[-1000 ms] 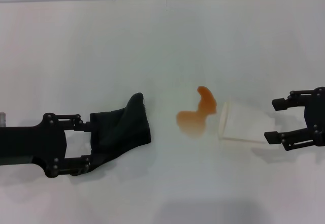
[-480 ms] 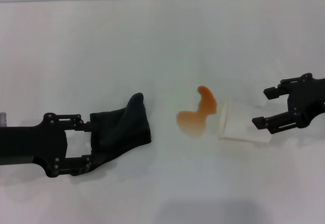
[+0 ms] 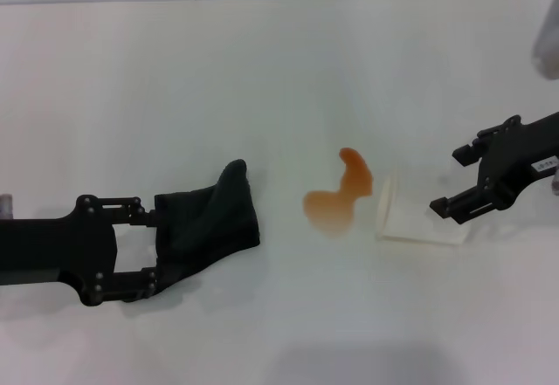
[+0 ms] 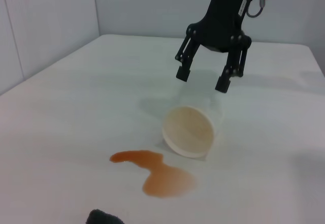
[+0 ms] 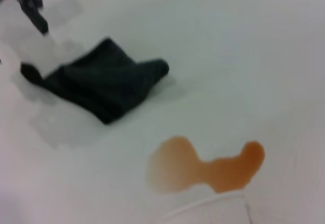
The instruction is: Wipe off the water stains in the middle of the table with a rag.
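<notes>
The water stains (image 3: pixel 339 202), an orange comma-shaped puddle, sit mid-bench (image 3: pixel 262 71), and the rag (image 3: pixel 210 223) lies well to their left with its long axis pointing toward them. The left claw (image 3: pixel 150 247) is spread above the rag's near end, so it's the nearer arm; a sweep rightward looks like the call. The right claw (image 3: pixel 447 180) hovers spread above a tipped paper cup (image 3: pixel 410 219) just beside the puddle. The left wrist view shows the cup's open mouth (image 4: pixel 189 131) facing the spill; the head view doesn't.
</notes>
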Controlling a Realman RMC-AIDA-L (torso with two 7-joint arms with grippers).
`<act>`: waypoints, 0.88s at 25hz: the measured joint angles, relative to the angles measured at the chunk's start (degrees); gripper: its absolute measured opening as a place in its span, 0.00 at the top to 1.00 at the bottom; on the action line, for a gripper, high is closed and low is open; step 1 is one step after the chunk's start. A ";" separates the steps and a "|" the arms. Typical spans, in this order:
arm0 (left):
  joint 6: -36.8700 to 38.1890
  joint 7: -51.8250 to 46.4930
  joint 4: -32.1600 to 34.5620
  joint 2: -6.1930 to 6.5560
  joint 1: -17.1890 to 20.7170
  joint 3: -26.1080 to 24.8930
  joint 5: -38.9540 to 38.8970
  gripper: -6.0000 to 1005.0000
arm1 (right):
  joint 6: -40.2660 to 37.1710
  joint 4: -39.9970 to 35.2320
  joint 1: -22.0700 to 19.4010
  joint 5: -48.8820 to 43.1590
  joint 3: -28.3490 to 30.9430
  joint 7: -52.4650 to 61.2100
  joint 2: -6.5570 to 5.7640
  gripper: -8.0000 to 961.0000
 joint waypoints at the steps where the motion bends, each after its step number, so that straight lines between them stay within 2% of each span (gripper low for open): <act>1: -0.01 0.10 -0.08 -0.01 -0.01 -0.02 0.00 0.35 | -0.24 0.01 0.66 -1.30 -0.89 0.94 0.02 0.14; 7: -0.11 0.61 -0.38 -0.09 -0.04 -0.17 0.00 0.35 | -0.72 0.53 3.58 -7.29 -6.02 5.54 0.09 0.14; 22: -0.29 1.23 -0.80 -0.16 -0.14 -0.19 0.00 0.35 | -0.92 1.50 4.69 -11.87 -10.87 7.16 0.15 0.14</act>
